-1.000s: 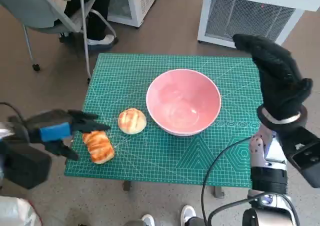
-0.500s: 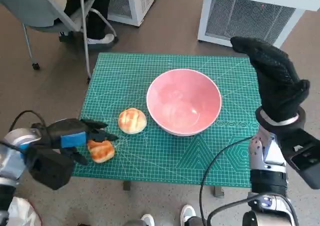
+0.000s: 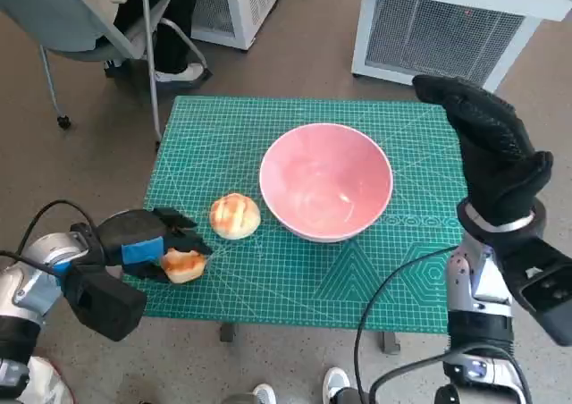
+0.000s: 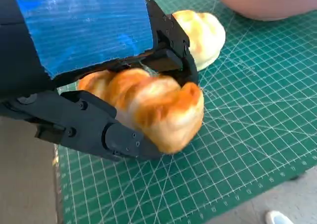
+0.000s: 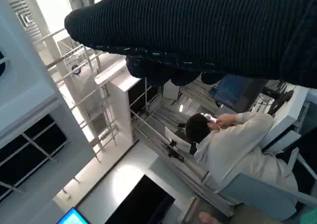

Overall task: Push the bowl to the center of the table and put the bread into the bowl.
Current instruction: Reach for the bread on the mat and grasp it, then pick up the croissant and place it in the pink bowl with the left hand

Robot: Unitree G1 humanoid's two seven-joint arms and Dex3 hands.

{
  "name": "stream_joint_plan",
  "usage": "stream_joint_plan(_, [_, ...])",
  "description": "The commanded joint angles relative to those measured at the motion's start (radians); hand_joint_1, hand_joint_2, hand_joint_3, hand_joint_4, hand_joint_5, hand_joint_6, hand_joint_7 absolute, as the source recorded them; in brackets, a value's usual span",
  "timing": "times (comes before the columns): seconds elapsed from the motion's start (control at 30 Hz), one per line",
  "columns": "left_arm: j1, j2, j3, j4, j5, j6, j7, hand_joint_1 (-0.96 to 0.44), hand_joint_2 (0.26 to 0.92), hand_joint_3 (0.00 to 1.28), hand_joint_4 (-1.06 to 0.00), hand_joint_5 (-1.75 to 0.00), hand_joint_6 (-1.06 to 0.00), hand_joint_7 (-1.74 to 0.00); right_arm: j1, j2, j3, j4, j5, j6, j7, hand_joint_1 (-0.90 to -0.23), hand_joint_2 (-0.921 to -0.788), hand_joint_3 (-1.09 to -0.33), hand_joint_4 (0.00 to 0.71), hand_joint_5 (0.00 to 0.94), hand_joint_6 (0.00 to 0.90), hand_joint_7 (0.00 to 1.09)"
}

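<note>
One green gridded cutting mat covers small table. Pink round bowl sits near mat's middle, well beyond left fingers. Right hand in black knitted glove raised beside mat edge, fingers extended, holding nothing. Left black hand with blue tape grips golden-brown elongated bread roll between fingers. Round pale bun lies just past left fingertips, beside bowl.
</note>
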Motion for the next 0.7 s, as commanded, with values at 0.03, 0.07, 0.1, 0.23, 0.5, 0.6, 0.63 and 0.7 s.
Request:
stream_joint_plan(0.03, [-0.005, 0.068, 0.018, -0.048, -0.043, 0.016, -0.072, 0.00, 0.920, 0.14, -0.53, -1.39, -0.65, -1.03, 0.027, 0.000, 0.004, -0.002, -0.009, 0.011, -0.009, -0.595, -0.921, -0.822, 0.267, 0.000, 0.058, 0.52])
stream_joint_plan(0.07, [-0.007, 0.077, 0.036, -0.074, -0.077, 0.022, -0.086, 0.00, 0.921, 0.13, -0.53, -1.41, -0.66, -1.02, 0.028, -0.001, 0.004, -0.002, -0.011, 0.009, -0.011, -0.593, -0.921, -0.822, 0.267, 0.000, 0.056, 0.53])
stream_joint_plan(0.1, [-0.008, 0.084, 0.048, -0.092, -0.102, 0.027, -0.097, 0.00, 0.921, 0.13, -0.53, -1.41, -0.67, -1.02, 0.028, -0.002, 0.004, -0.002, -0.013, 0.007, -0.011, -0.590, -0.921, -0.823, 0.267, 0.000, 0.055, 0.53])
stream_joint_plan(0.23, [-0.014, 0.096, 0.115, -0.178, -0.222, 0.059, -0.130, 0.00, 0.921, 0.12, -0.54, -1.41, -0.68, -1.01, 0.030, -0.005, 0.002, -0.001, -0.017, 0.004, -0.016, -0.583, -0.921, -0.826, 0.267, 0.000, 0.049, 0.54])
stream_joint_plan(0.5, [-0.110, 0.050, 0.229, -0.340, -0.458, 0.159, -0.153, 0.00, 0.921, 0.10, -0.58, -1.26, -0.67, -1.14, 0.024, -0.011, 0.000, 0.004, -0.002, 0.014, -0.011, -0.585, -0.921, -0.825, 0.265, 0.000, 0.036, 0.56])
stream_joint_plan(0.6, [-0.178, 0.005, 0.239, -0.370, -0.471, 0.178, -0.128, 0.00, 0.921, 0.10, -0.58, -1.22, -0.67, -1.18, 0.020, -0.011, -0.002, 0.010, 0.008, 0.019, -0.005, -0.593, -0.921, -0.813, 0.265, 0.000, 0.031, 0.57])
stream_joint_plan(0.63, [-0.196, -0.009, 0.240, -0.373, -0.468, 0.182, -0.121, 0.00, 0.921, 0.10, -0.58, -1.21, -0.67, -1.19, 0.019, -0.011, -0.002, 0.012, 0.011, 0.020, -0.003, -0.596, -0.921, -0.811, 0.264, 0.000, 0.030, 0.57])
stream_joint_plan(0.7, [-0.260, -0.053, 0.231, -0.370, -0.442, 0.177, -0.094, 0.00, 0.921, 0.10, -0.58, -1.18, -0.66, -1.21, 0.018, -0.011, -0.002, 0.012, 0.019, 0.024, 0.003, -0.605, -0.921, -0.799, 0.264, 0.000, 0.026, 0.58])
